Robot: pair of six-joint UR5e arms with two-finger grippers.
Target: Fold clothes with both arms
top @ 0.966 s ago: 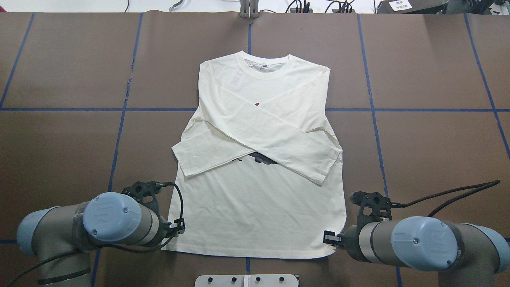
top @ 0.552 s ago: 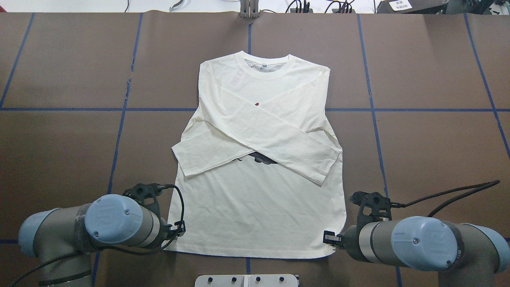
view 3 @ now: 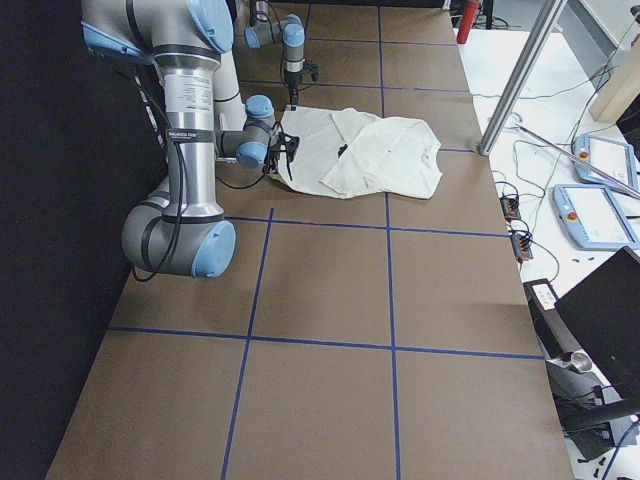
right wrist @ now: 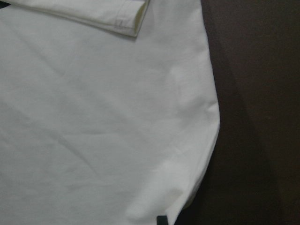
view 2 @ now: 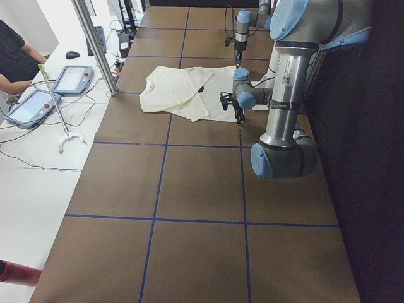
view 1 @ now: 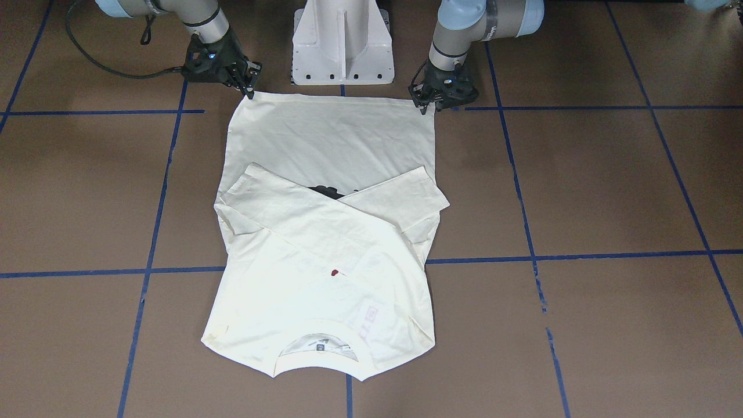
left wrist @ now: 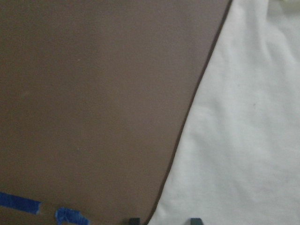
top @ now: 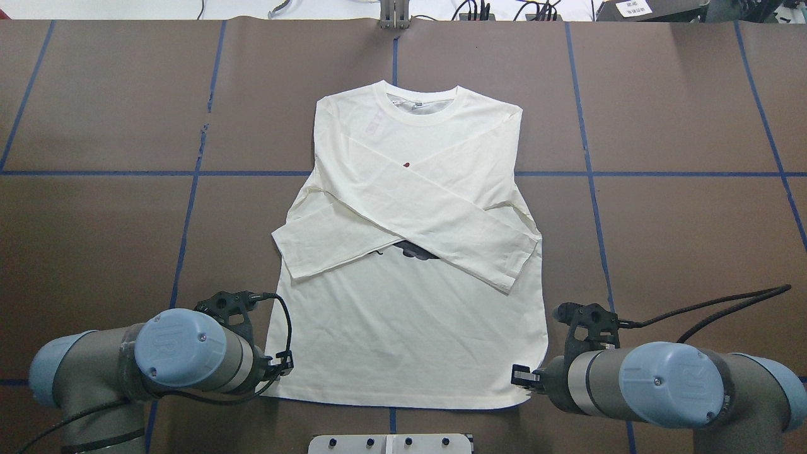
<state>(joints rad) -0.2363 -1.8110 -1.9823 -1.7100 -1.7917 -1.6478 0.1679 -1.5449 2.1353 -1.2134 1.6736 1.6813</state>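
Hidden or cut off:
- left arm [top: 157, 353] covers most of its own tool from overhead; only the black tips clear the wrist
- print [top: 413, 251] mostly buried under the crossed sleeves [top: 466, 233]: a dark sliver shows at the crossing, a red speck [top: 406, 165] higher up; lettering not readable
- right wrist view ends at one dark tip [right wrist: 161, 219]; its mate is out of sight

Tools:
- left gripper [top: 285, 364] low at the hem's left corner. Wrist view: two fingertips [left wrist: 134, 221] stand apart, the corner's edge running in between them, nothing pinched
- right gripper [top: 522, 376] low at the hem's right corner, the visible tip right at the cloth edge; clamped on the cloth

Shirt [top: 403, 340]:
- flat at the middle of the table [top: 94, 113], hem toward the robot-side edge, collar [top: 421, 104] toward the far edge
- sleeves folded over the chest in an X; the one ending at the right lies on top; only the left cuff pokes just past the body's side

Materials:
- shirt cream, matte, soft, shallow creases; banded round collar; hem's right corner rounded
- table a dull brown sheet, gridded with blue tape [top: 252, 173]
- arms grey metal tubes, light blue caps
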